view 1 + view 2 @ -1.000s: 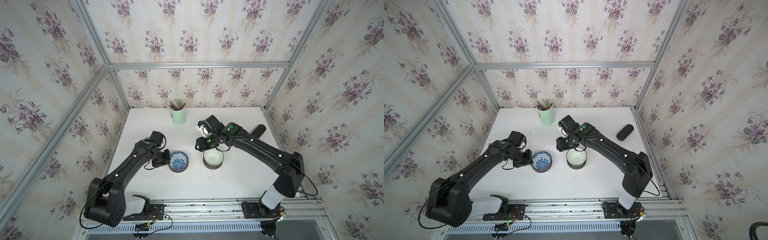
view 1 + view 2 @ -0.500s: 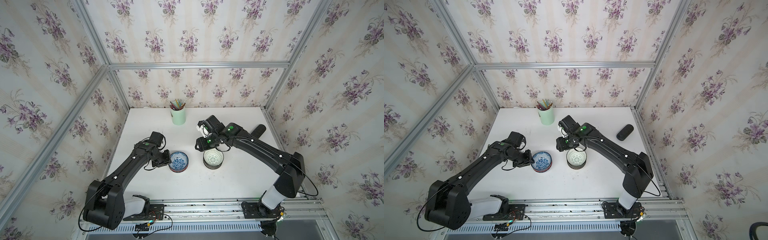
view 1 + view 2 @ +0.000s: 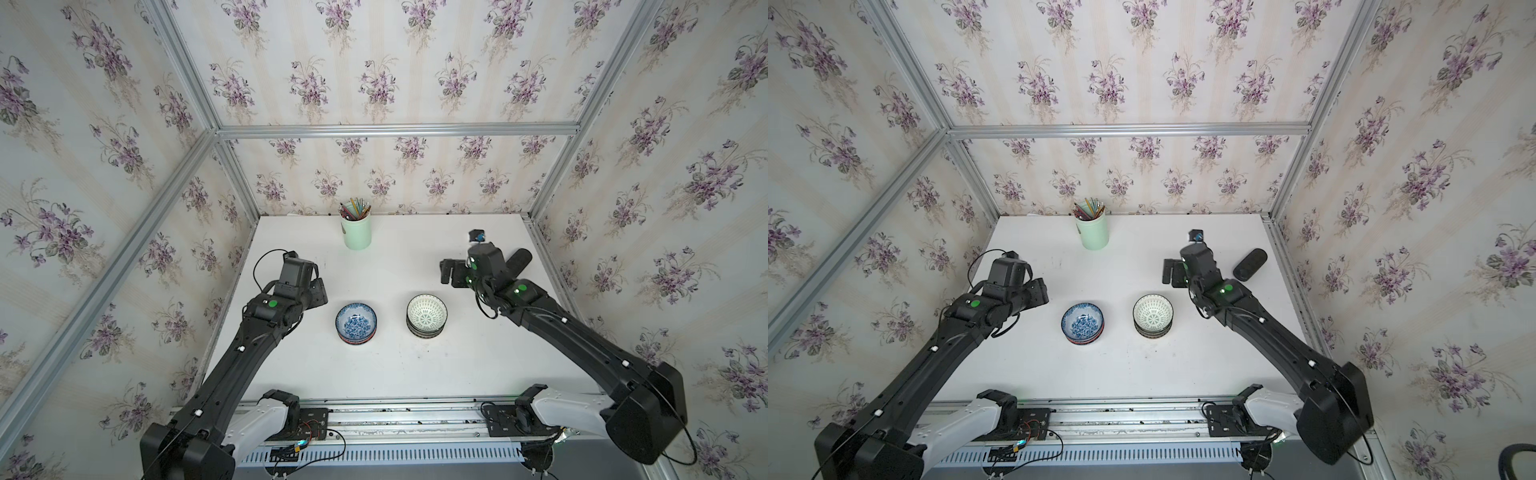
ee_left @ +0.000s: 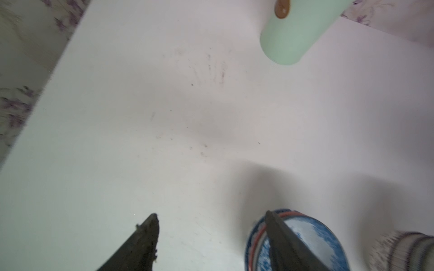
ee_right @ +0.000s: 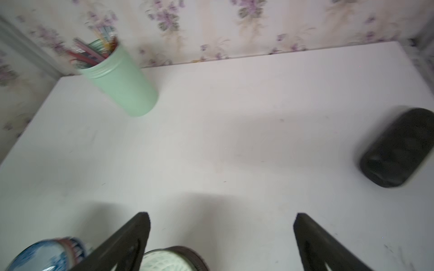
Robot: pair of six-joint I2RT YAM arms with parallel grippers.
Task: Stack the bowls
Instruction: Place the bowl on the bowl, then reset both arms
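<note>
While the left gripper (image 4: 210,213) hangs empty with its fingers spread, the bowls sit near the middle of the white table (image 3: 415,374) in two stacks, side by side but apart. One stack is topped by a blue flowered bowl (image 3: 356,322), just beside that gripper; the other by a white and green bowl (image 3: 427,312) over darker ones. The right gripper (image 5: 221,213) is spread wide too, empty, near the second stack. A green cup of pencils (image 3: 356,235) stands at the back, and a black oblong thing (image 3: 1250,264) lies near the right edge
</note>
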